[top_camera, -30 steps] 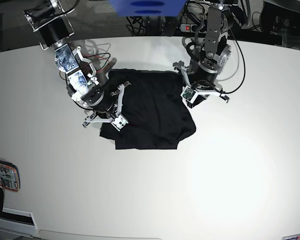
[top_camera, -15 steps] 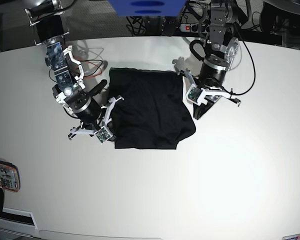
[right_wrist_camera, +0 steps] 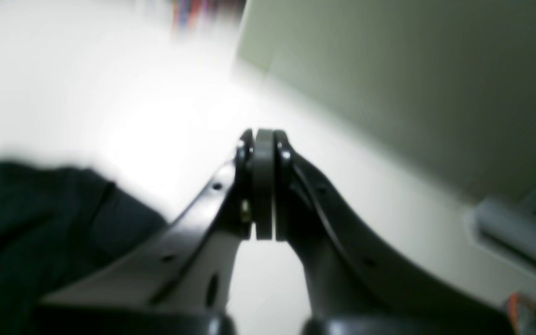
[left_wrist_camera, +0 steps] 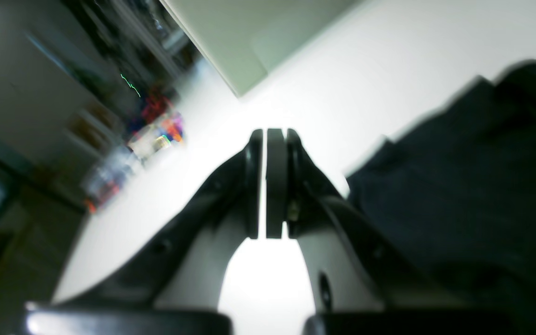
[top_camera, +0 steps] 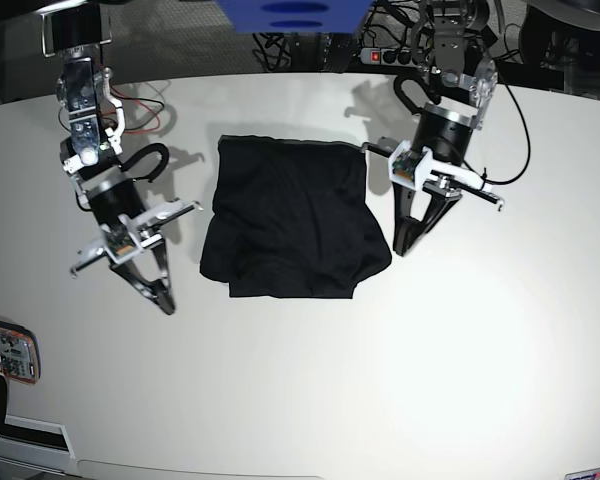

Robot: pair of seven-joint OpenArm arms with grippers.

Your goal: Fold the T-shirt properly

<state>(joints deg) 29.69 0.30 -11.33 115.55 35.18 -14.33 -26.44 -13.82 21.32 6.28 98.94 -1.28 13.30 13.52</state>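
On the left of the base view, the right gripper (top_camera: 163, 298) hangs over bare table (top_camera: 400, 360), jaws pressed together on nothing, just beside the T-shirt's (top_camera: 295, 225) edge. The black shirt lies mid-table in a rough, lumpy rectangle, its lower right corner bulging out. On the far side the left gripper (top_camera: 401, 245), also pinched closed and empty, sits close to that bulge. A careless pass there could snag and drag the fold apart.

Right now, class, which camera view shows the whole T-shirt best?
The base view: the T-shirt lies fully visible, folded on the table. The left wrist and right wrist views each catch only a large blurred part of it.
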